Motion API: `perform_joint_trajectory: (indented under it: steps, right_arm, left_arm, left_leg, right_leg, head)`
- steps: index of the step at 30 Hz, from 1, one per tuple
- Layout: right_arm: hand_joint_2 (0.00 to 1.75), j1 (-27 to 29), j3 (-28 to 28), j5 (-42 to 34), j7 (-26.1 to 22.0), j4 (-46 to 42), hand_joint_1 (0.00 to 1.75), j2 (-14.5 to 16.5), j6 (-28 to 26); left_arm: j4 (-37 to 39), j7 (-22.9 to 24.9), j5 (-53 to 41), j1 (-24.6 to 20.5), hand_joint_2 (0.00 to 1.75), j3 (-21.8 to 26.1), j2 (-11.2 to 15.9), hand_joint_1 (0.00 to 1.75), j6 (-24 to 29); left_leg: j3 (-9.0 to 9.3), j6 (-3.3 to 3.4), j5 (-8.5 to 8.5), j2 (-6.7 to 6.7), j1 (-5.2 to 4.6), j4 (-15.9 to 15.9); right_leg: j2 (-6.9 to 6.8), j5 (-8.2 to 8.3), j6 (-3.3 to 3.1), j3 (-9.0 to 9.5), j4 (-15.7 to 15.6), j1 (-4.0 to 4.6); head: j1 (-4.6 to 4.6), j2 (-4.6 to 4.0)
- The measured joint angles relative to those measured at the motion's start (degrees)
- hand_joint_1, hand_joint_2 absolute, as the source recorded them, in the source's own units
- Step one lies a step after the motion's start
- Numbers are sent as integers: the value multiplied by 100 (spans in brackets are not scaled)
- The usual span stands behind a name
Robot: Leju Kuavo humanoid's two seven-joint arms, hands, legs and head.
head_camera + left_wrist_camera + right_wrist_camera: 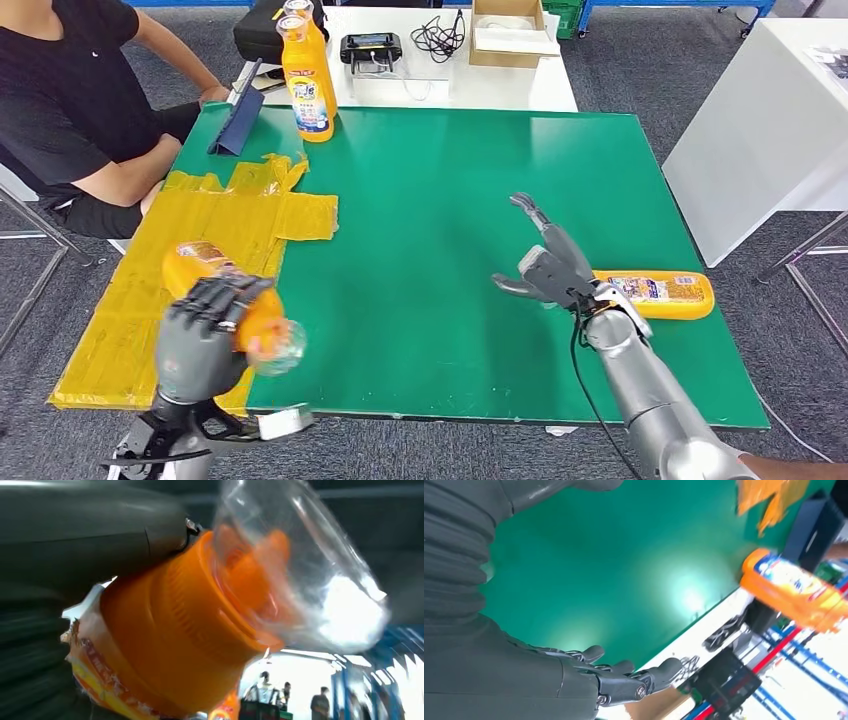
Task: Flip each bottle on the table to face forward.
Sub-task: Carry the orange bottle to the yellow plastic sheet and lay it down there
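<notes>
Landmark: green table top [450,230]. At its far-left corner two upright orange plastic detergent bottles [307,85] w/ labels showing, prob. already done. Near its left front edge, the left hand [205,330] is clamped round a third orange bottle w/ clear cap [255,325], lifted off the yellow taped sheet [200,240]. At the table's right side a fourth orange bottle lying flat [660,293] is untouched; right hand [550,270] beside it, fingers apart, empty. Approx. half left.

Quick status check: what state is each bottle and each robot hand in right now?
Bottle in left robot hand: gripped, lifted, tilted, cap toward the camera.
Bottle at the far edge: standing upright.
Bottle beside right robot hand: lying on its side.
Left robot hand: gripping a bottle.
Right robot hand: open, holding nothing.
</notes>
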Motion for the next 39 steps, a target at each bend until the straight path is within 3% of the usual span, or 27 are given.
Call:
perform_joint_trajectory:
  steps: [3,7,9,10,12,14,16,17,18,20,22,23,25,28,32,39]
  right_arm:
    - [175,-11,-124,-24,-48,-18,0,-146,85]
    - [175,-24,-211,-29,-55,-31,0,-267,123]
    - [175,-34,-224,-30,-61,-47,0,-304,135]
    - [175,-37,-227,-13,-65,-59,0,-318,152]
    - [175,-16,-264,123,-72,-128,0,-331,235]
    - [175,8,-323,259,-91,-197,0,-311,314]
    - [175,5,-361,276,-126,-213,0,-291,323]
    - [175,-2,-372,277,-139,-212,0,-290,321]
    - [175,-8,-383,276,-147,-212,0,-291,319]
    - [175,-14,-396,272,-149,-212,0,-300,312]
    - [175,-16,-398,264,-148,-208,0,-318,302]
    - [175,-19,-398,261,-148,-203,0,-326,299]
    - [175,-32,-397,257,-148,-190,0,-335,294]
    - [175,-65,-391,255,-148,-160,0,-324,287]
    - [175,-80,-385,255,-148,-124,0,-309,250]
    - [175,-80,-380,269,-142,-92,0,-297,240]
  left_arm:
    - [-96,366,-1194,13,175,23,-31,175,26]
    - [-121,221,-1281,-5,175,162,50,175,28]
    - [39,108,-1288,-70,175,306,218,175,-5]
    - [247,318,-1289,-239,175,298,437,175,-89]
    - [895,1556,-1291,-910,175,-60,1081,175,-315]
    - [1561,3877,-1299,-1675,175,-873,1563,175,-407]
    - [2065,6424,-1307,-2196,175,-2158,1810,175,-381]
    - [2263,7195,-1309,-2363,175,-2890,1935,175,-377]
    - [2420,7598,-1310,-2457,175,-3610,2058,175,-406]
    - [2648,7450,-1309,-2461,175,-4736,2225,175,-562]
    - [2895,6630,-1306,-2363,175,-5352,2269,175,-782]
    - [3048,6082,-1305,-2309,175,-5431,2253,175,-871]
    - [3409,5153,-1304,-2241,175,-5194,2139,175,-1008]
    - [4017,4552,-1303,-2364,175,-4411,1851,175,-1140]
    - [4598,4176,-1305,-2522,175,-3709,1536,175,-1150]
    - [4955,3881,-1305,-2570,175,-3117,1206,175,-1213]
  left_leg:
    - [1,2,-1,5,-2,0]
    - [3,1,1,1,1,0]
    - [11,0,2,4,2,1]
    - [21,-4,8,0,2,3]
    - [13,-17,36,-32,6,10]
    - [-8,-24,62,-54,2,12]
    - [-11,-22,67,-38,-3,7]
    - [-10,-20,69,-29,-2,6]
    - [-9,-20,69,-17,-2,6]
    - [-8,-19,68,1,-4,6]
    - [-10,-19,65,5,-9,7]
    - [-14,-19,64,2,-12,7]
    - [-22,-18,63,-5,-18,7]
    - [-24,-17,63,-19,-18,6]
    - [-16,-13,71,-26,-16,6]
    - [-1,-12,75,-29,-14,6]
  right_leg:
    - [3,2,2,0,0,-5]
    - [1,2,2,-1,2,-3]
    - [3,2,2,-9,4,1]
    - [3,2,1,-19,5,8]
    - [-26,16,-14,-48,7,22]
    - [-54,38,-33,-72,12,18]
    - [-46,48,-38,-68,21,2]
    - [-38,50,-40,-62,24,-3]
    - [-27,51,-40,-59,25,-7]
    - [-6,51,-39,-63,22,-14]
    - [0,51,-39,-70,17,-16]
    - [-1,50,-38,-74,15,-16]
    - [-6,50,-38,-80,12,-16]
    - [-17,51,-38,-74,12,-18]
    - [-20,55,-35,-66,19,-18]
    - [-23,55,-35,-49,24,-18]
  head:
    - [-1,0]
    - [-4,0]
    - [-2,0]
    - [-2,0]
    - [-1,0]
    - [-15,0]
    - [-32,0]
    - [-33,0]
    - [-32,0]
    - [-31,0]
    - [-32,0]
    - [-33,0]
    - [-33,0]
    - [-34,0]
    - [-36,0]
    - [-36,0]
